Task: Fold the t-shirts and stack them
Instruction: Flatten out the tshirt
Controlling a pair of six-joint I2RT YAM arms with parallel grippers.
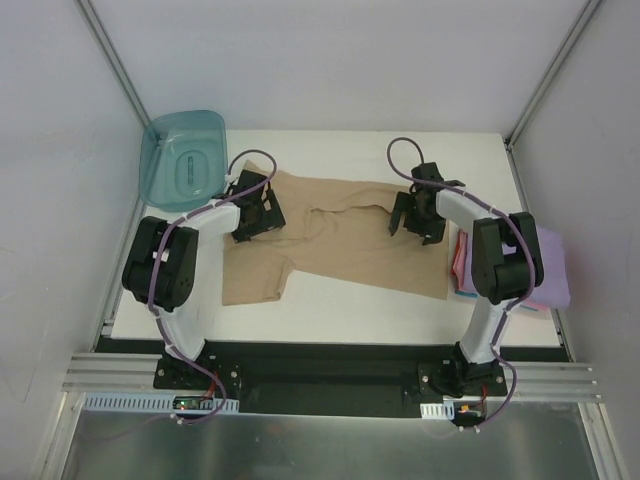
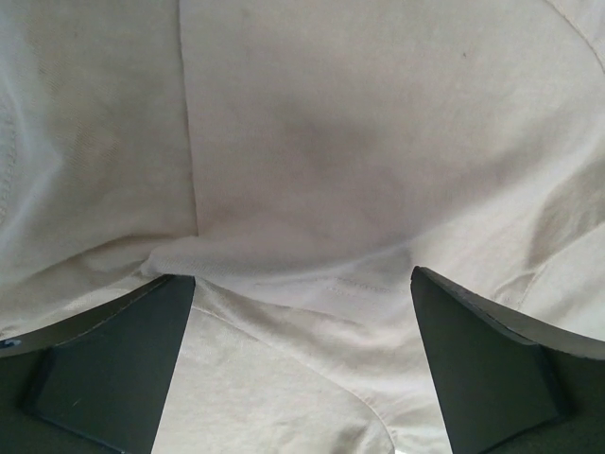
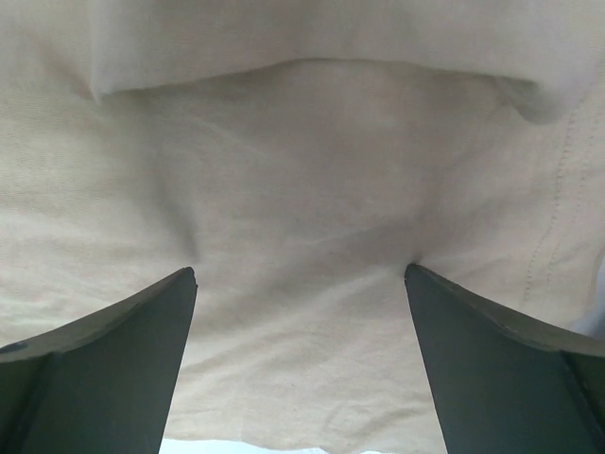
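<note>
A tan t-shirt [image 1: 345, 240] lies spread on the white table [image 1: 350, 150], partly folded, with a sleeve hanging toward the front left. My left gripper [image 1: 256, 212] is open, its tips down on the shirt's left part. In the left wrist view the open gripper [image 2: 298, 276] straddles a folded hem of the shirt [image 2: 331, 142]. My right gripper [image 1: 413, 222] is open on the shirt's right part. In the right wrist view it [image 3: 299, 270] presses on the flat tan cloth [image 3: 302, 170]. A folded lavender shirt [image 1: 552, 265] lies on a pink one [image 1: 461, 262] at the right.
A teal translucent tub [image 1: 185, 152] stands at the back left corner. The folded stack sits right behind my right arm's elbow [image 1: 505, 255]. Frame posts rise at both back corners. The table's front edge [image 1: 330, 338] runs just ahead of the arm bases.
</note>
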